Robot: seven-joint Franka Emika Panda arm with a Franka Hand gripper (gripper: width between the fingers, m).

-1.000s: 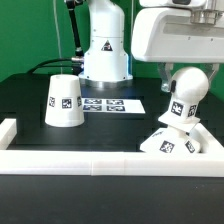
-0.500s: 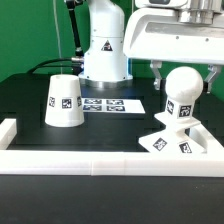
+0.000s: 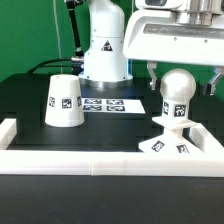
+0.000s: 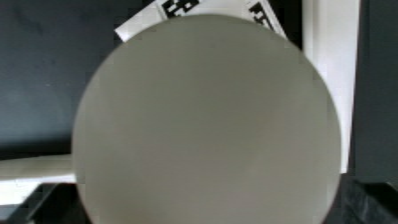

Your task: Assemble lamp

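Black counter [image 3: 30, 100] is spreading under everything, with a low white rail [image 3: 100, 160] running along its near edge. Directly beneath the hand [image 3: 180, 78], the bulb [image 3: 178, 88] is standing upright with its stem reaching down to the base [image 3: 172, 143], and whether the stem is fully seated cannot be told. In the wrist view the bulb [image 4: 205, 115] is filling nearly the whole picture, with a tagged corner of the base [image 4: 178, 10] peeking past it. The hand's fingers [image 3: 152, 72] are hanging on either side of the bulb's round head, and whether they are pressing on it or standing just clear of it cannot be told.

As a judgement, the task is sitting roughly at its middle: the bulb appears joined to the base, or nearly so, while the shade [image 3: 65, 102] is waiting untouched, well away from the hand toward the exterior view's left. Just beside the shade, between it and the hand, the marker board [image 3: 113, 104] is lying flat, and the robot pedestal [image 3: 105, 45] is rising behind it. The shade is yet to be lifted over the bulb.

Compared with a second ago, the bulb is no longer leaning; it is now standing straight and somewhat lower over the base, and the base has shifted a little with it. The shade is sitting exactly where it was.
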